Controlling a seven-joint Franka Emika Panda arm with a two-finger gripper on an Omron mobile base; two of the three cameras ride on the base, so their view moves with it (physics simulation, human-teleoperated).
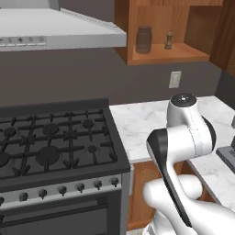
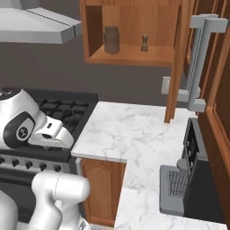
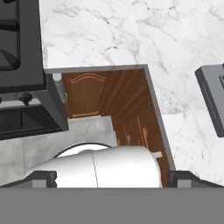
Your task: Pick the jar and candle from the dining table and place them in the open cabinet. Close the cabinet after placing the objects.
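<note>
Jar on cabinet shelf — door handle from right.

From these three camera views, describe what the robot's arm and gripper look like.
The arm is glossy white with rounded, bulbous links and dark grey to black joint sections. In the right base view a dark round joint cap carries a small white marking. No cables show. The gripper shows two small dark grey finger tips with blocky square ends.

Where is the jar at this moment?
The jar stands on the shelf of the open cabinet, left of a small dark candle, above the marble counter.
</note>
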